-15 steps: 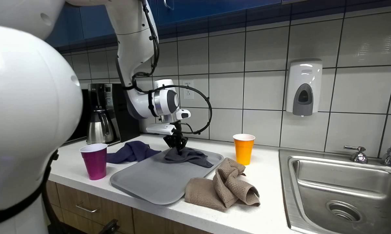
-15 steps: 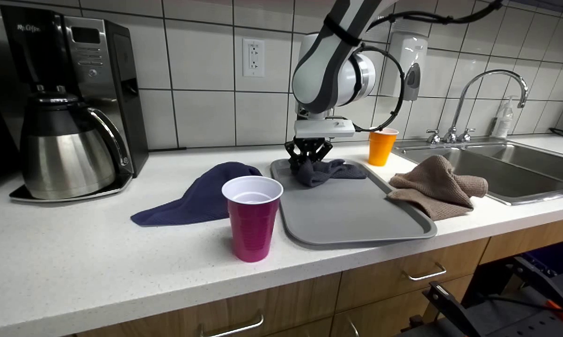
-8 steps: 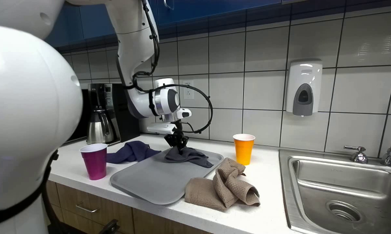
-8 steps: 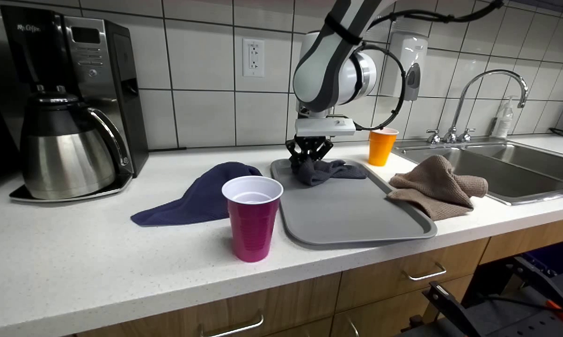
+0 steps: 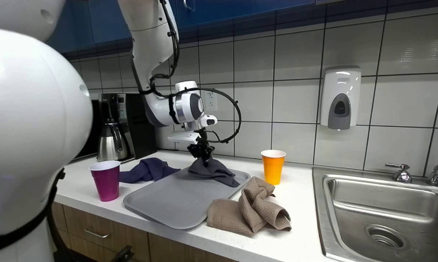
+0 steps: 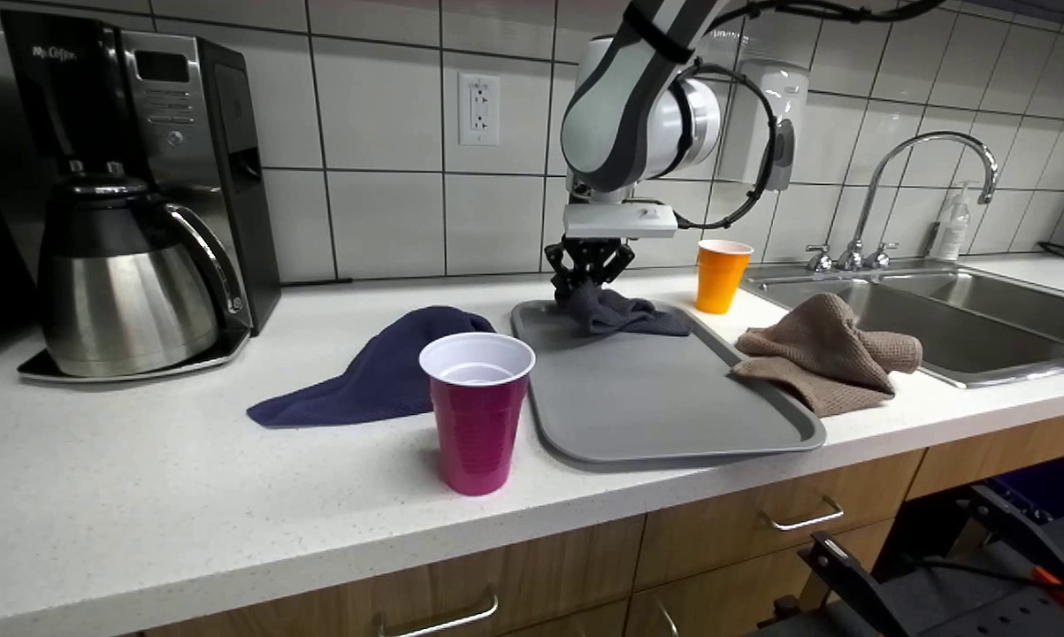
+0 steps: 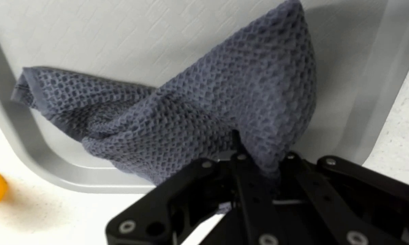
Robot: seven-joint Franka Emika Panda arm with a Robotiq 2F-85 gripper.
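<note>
Tiled kitchen wall (image 6: 372, 115) behind a tabletop (image 6: 187, 478): gripper (image 7: 263, 160) pinching a gray cloth (image 7: 184, 126) on a tray (image 6: 673, 402).
Bunched fabric shows between the jaws in the wrist view, so they look closed on a fold; it rises into a peak while the loose end rests on the tray's far part, likely because only that gathered part is held. Pointing downward presumably suits limp fabric, which offers no firm side to grasp. In both exterior views, a blue cloth (image 6: 381, 379) lies and a magenta cup (image 6: 478, 429) stands left of the tray; to its right are an orange cup (image 6: 722, 280) and a brown cloth (image 6: 823, 354), perhaps to leave the gripper room.
</note>
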